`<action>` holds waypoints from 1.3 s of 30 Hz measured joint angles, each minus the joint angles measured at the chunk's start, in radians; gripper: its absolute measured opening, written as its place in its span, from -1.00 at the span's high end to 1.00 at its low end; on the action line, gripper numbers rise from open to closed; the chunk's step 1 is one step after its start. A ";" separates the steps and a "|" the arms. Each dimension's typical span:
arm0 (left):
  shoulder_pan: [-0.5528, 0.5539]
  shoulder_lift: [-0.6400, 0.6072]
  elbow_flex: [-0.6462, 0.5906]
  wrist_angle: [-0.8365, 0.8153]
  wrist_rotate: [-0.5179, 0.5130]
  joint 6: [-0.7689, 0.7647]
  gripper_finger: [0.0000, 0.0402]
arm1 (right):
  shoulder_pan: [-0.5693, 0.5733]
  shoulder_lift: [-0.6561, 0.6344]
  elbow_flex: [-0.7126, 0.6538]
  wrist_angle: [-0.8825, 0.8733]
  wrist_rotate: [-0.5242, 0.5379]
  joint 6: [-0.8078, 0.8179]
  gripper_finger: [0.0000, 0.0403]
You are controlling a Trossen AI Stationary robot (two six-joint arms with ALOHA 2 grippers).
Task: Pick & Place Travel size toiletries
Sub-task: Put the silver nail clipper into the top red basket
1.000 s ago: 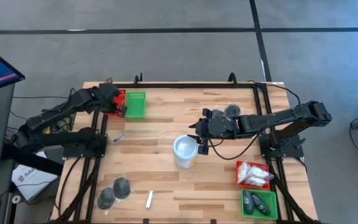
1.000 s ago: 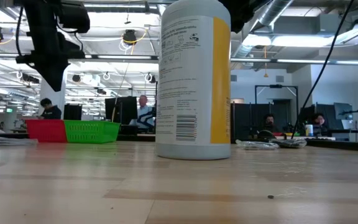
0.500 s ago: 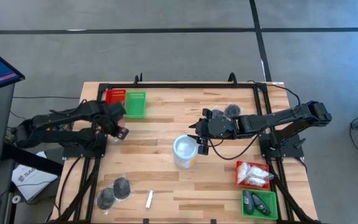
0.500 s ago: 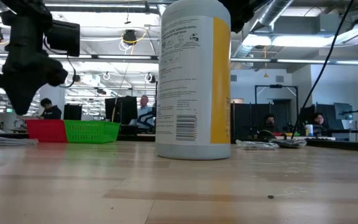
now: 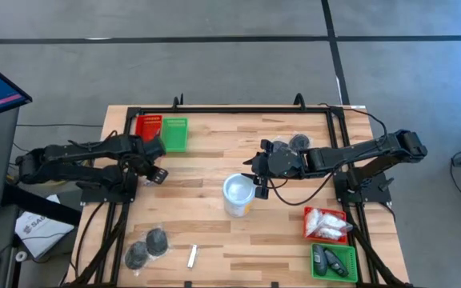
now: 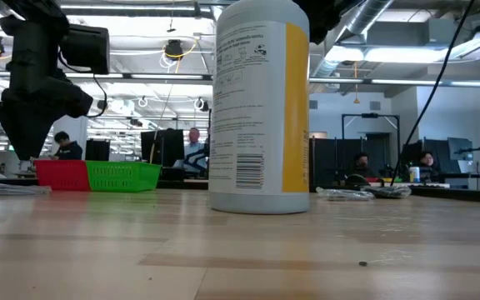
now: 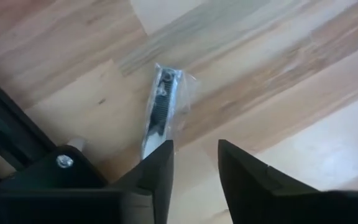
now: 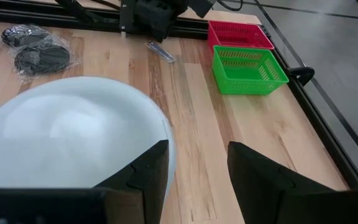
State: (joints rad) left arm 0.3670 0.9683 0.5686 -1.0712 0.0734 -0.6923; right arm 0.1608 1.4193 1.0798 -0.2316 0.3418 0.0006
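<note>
A slim silvery tube in a clear wrapper [image 7: 161, 109] lies flat on the wood near the table's left edge [image 5: 152, 178]. My left gripper [image 7: 194, 168] hangs just above it, pointing down, open, with the tube's near end hidden behind one finger. The tall white cup with a yellowish side [image 5: 238, 194] stands mid-table [image 6: 261, 104]. My right gripper [image 5: 258, 186] is at its rim, open; in the right wrist view the cup [image 8: 73, 143] lies beside one finger [image 8: 149, 174]. My right gripper has one finger [image 8: 149, 174] at the cup's rim [image 8: 166, 134], coming slanting down from the table's right. The gap between the fingers shows bare wood. Whether the finger touches the rim, I cannot tell.
Red [image 5: 148, 126] and green [image 5: 174, 134] trays stand at the far left. A red tray of white sachets [image 5: 324, 224] and a green tray [image 5: 332, 262] stand near right. Dark round pieces [image 5: 146, 246] and another tube [image 5: 192, 255] lie near left; more dark pieces [image 5: 294, 142] at the far side.
My left gripper has swung from over the red tray toward the table's near edge and sunk, and now hangs low over the wrapped tube. My right gripper and the cup have kept still.
</note>
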 joint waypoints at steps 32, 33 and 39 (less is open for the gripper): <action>-0.052 0.289 -0.013 0.074 -0.074 0.086 0.25 | 0.000 0.000 0.000 0.000 0.000 0.000 0.23; -0.052 0.293 -0.021 0.080 -0.074 0.086 0.25 | 0.000 0.000 0.000 0.000 0.000 0.000 0.23; -0.052 0.312 -0.042 0.105 -0.071 0.083 0.25 | 0.001 0.000 0.000 0.000 0.000 0.000 0.23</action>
State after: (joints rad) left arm 0.3149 1.2800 0.5270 -0.9657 0.0019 -0.6098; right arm 0.1616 1.4193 1.0798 -0.2314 0.3416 0.0006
